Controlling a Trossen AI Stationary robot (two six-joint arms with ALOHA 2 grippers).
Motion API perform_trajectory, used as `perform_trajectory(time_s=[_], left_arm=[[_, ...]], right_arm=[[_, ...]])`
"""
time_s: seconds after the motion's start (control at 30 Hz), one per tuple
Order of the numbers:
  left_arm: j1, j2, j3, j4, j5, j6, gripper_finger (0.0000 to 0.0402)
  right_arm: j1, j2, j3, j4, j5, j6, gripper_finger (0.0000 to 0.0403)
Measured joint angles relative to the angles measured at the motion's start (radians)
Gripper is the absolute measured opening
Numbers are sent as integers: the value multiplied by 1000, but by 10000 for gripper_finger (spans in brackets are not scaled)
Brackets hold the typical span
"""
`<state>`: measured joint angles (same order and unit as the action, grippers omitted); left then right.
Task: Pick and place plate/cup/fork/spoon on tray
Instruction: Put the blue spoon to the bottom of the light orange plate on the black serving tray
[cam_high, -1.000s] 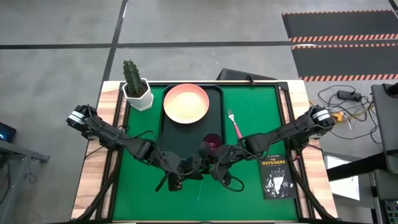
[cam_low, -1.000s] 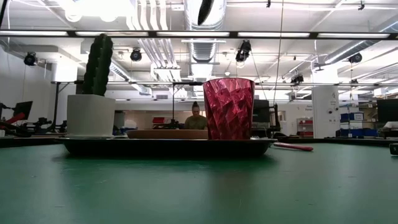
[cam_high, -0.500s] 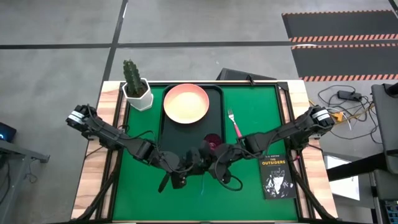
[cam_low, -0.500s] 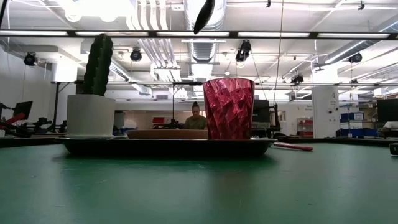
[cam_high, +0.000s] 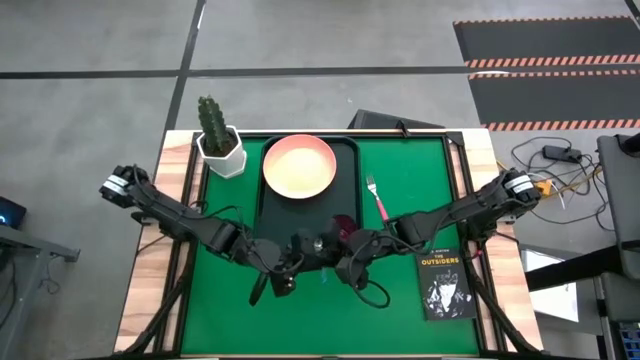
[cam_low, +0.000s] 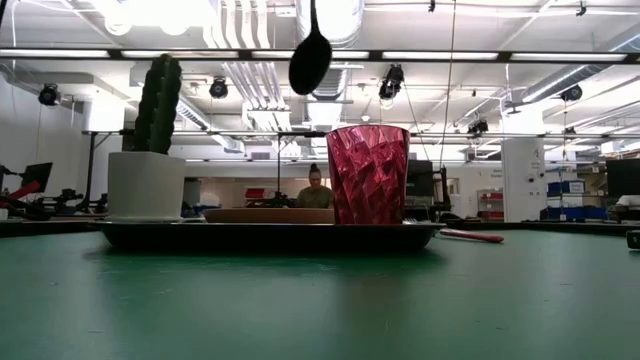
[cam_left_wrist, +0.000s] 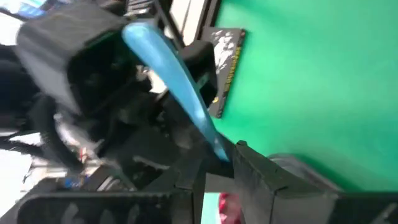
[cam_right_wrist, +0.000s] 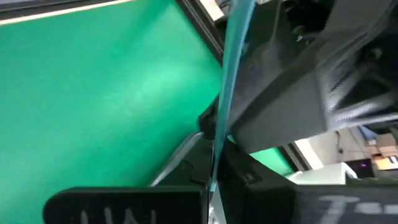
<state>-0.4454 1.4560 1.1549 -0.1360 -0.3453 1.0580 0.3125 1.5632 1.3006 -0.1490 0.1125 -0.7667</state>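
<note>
The spoon, with a light blue handle (cam_left_wrist: 180, 87) and a dark bowl (cam_low: 310, 62), hangs bowl down in the air by the tray's near end, between my two grippers. My left gripper (cam_high: 300, 250) and my right gripper (cam_high: 345, 255) meet there, and both are shut on the handle. The dark tray (cam_high: 268, 215) lies on the green mat. The pink plate (cam_high: 299, 166) sits on its far part and the dark red cup (cam_high: 342, 226) stands upright at its near right corner. The pink-handled fork (cam_high: 377, 200) lies on the mat right of the tray. My left gripper holds the spoon's blue handle at its narrow end (cam_left_wrist: 219, 148), pinched between its two fingers; the spoon is clear of the table. My right gripper has the same handle (cam_right_wrist: 216, 146) edge-on between its two fingers; the handle (cam_right_wrist: 233, 56) runs on past them toward my left gripper.
A white pot with a cactus (cam_high: 222, 150) stands at the table's far left corner, beside the tray. A small black book (cam_high: 443, 285) lies at the near right. A person shows far off in the room (cam_low: 314, 190).
The spoon's bowl has come down in the low view, from the picture's top edge to hang lower over the tray. In the high view both grippers have drawn toward the table's far edge, nearer the tray's near end, keeping the handle between them.
</note>
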Motion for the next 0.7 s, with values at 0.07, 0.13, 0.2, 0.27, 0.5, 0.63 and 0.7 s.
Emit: perform_trajectory(time_s=[0.07,0.13,0.2,0.27,0.5,0.63,0.7], left_arm=[[-1,-22,0,-28,-16,-1,61],[-4,-43,0,-62,-43,-4,62],[-13,-73,0,-113,-90,-4,62],[-22,-108,0,-153,-146,-5,62],[-32,-236,0,-305,-293,-185,62],[-32,-280,-27,-319,-292,-333,62],[-32,-293,-65,-303,-291,-404,61]], right_arm=[[-11,-6,0,5,0,-5,8],[-25,-7,0,14,1,-13,8],[-42,-7,0,20,2,-22,8],[-61,-7,0,30,2,-31,8],[-158,-5,0,54,27,14,8],[-216,-2,0,47,60,89,8],[-235,-2,0,39,114,122,8]])
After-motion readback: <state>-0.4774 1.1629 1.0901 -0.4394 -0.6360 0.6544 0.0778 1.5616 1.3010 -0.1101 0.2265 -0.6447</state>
